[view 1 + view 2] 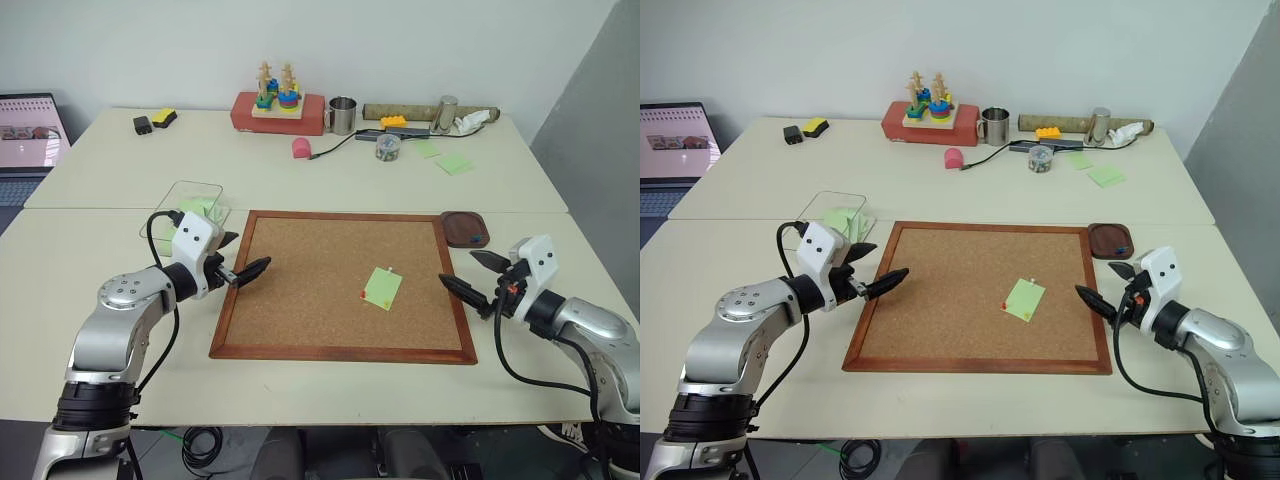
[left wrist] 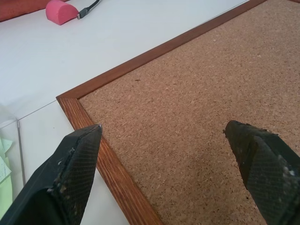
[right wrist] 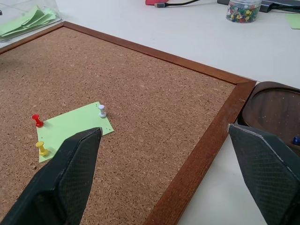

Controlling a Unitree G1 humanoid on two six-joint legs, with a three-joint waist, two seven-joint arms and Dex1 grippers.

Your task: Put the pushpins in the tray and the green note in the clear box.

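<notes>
The cork board point(image 1: 345, 285) was speckled tan inside a reddish-brown wooden frame. On it lay the green note point(image 3: 75, 128) — pale lime — with three pushpins: a red one point(image 3: 37, 120), a white one point(image 3: 102, 111) and a yellow one point(image 3: 41, 148). The tray point(image 1: 465, 227) was dark brown, with a speck of blue inside. The clear box point(image 1: 190, 208) showed more light-green notes. Both grippers' fingers point(image 2: 70, 173) were black — finely cross-hatched.

Bright, even, soft light from above; only faint shadows on the desk point(image 1: 330, 390); sharp overall, no glare.
</notes>
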